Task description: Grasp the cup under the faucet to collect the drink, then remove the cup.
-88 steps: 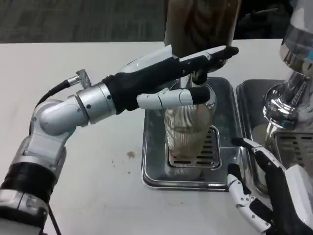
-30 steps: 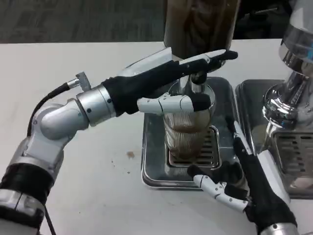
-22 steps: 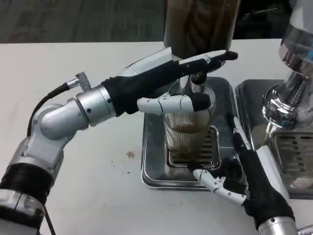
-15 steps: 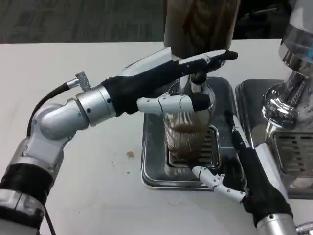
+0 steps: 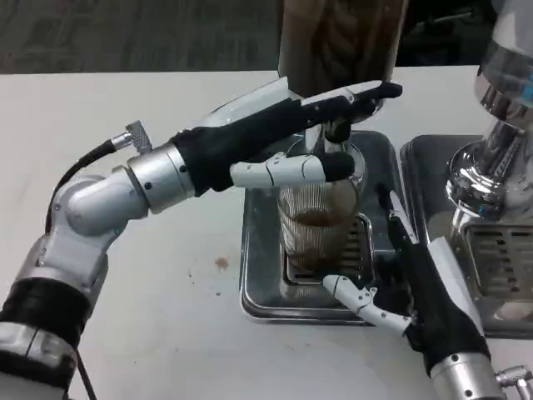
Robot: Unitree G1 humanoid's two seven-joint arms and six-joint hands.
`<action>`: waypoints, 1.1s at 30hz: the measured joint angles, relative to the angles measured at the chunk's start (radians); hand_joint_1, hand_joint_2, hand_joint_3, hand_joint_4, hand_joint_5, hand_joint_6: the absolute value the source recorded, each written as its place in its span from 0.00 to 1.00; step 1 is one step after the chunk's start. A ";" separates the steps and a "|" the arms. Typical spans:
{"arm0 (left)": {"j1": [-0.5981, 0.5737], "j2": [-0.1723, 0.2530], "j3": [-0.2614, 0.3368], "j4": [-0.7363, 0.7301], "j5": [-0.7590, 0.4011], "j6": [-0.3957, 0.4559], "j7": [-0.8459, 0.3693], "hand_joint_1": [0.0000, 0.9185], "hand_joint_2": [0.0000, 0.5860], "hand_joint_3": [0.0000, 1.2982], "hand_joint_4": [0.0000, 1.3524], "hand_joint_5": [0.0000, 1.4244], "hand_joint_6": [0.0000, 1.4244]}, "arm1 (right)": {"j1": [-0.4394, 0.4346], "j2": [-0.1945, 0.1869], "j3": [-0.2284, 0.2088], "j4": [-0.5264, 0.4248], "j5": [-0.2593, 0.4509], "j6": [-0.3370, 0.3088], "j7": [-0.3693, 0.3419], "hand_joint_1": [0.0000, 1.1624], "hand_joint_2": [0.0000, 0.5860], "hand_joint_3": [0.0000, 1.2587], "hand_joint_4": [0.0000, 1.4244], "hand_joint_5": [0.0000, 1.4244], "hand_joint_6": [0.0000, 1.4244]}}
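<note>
Cup [image 5: 317, 227], part-filled with brown drink, is sitting on the drip tray [image 5: 265, 287] under the faucet [image 5: 336, 132]. Left hand [image 5: 287, 133] is reaching over its rim, fingers extended, gripping nothing. Right hand [image 5: 412, 287] is lying spread beside the cup's base, empty.

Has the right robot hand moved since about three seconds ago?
Yes. The right robot hand has come in from the lower right corner, leftward and up toward the cup, and now lies over the drip tray's right front part.

a white table [image 5: 150, 308] stands before dark grey carpet [image 5: 125, 33].
</note>
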 measured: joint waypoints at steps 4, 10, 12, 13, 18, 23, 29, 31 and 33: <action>0.002 -0.013 0.022 0.004 -0.039 0.026 -0.033 0.00 0.17 0.08 0.03 0.06 0.02 | -0.005 -0.001 0.000 0.002 0.005 0.000 0.000 0.57 0.39 0.00 0.00 0.00 0.00; 0.002 -0.021 0.045 0.005 -0.072 0.050 -0.068 0.00 0.17 0.08 0.03 0.07 0.02 | -0.005 -0.001 0.002 0.005 0.011 0.000 0.000 0.57 0.39 0.00 0.00 0.00 0.00; 0.002 -0.024 0.053 0.005 -0.079 0.057 -0.079 0.00 0.17 0.08 0.03 0.07 0.02 | -0.005 -0.001 0.002 0.006 0.011 0.000 0.000 0.57 0.39 0.00 0.00 0.00 0.00; 0.002 -0.028 0.061 0.005 -0.084 0.066 -0.090 0.00 0.17 0.08 0.03 0.07 0.02 | -0.004 -0.001 0.002 0.007 0.012 0.000 0.000 0.57 0.39 0.00 0.00 0.00 0.00; 0.002 -0.045 0.081 0.005 -0.126 0.103 -0.132 0.00 0.17 0.09 0.03 0.07 0.02 | -0.004 -0.001 0.002 0.008 0.013 0.000 0.000 0.57 0.39 0.00 0.00 0.00 0.00; 0.002 -0.060 0.116 -0.001 -0.172 0.158 -0.181 0.00 0.17 0.09 0.04 0.07 0.02 | -0.003 0.001 0.003 0.010 0.013 0.000 0.000 0.57 0.39 0.00 0.00 0.00 0.00; 0.002 -0.066 0.153 -0.043 -0.223 0.210 -0.221 0.00 0.17 0.09 0.04 0.07 0.03 | -0.003 0.007 0.005 0.020 0.013 0.000 -0.003 0.57 0.40 0.00 0.00 0.00 0.00; 0.002 -0.066 0.161 -0.060 -0.236 0.218 -0.226 0.00 0.17 0.09 0.04 0.07 0.03 | -0.003 0.007 0.005 0.022 0.013 0.000 -0.003 0.57 0.40 0.00 0.00 0.00 0.00; 0.002 -0.066 0.169 -0.077 -0.239 0.229 -0.231 0.00 0.17 0.09 0.04 0.07 0.03 | -0.003 0.007 0.005 0.023 0.013 0.000 -0.004 0.57 0.40 0.00 0.00 0.00 0.00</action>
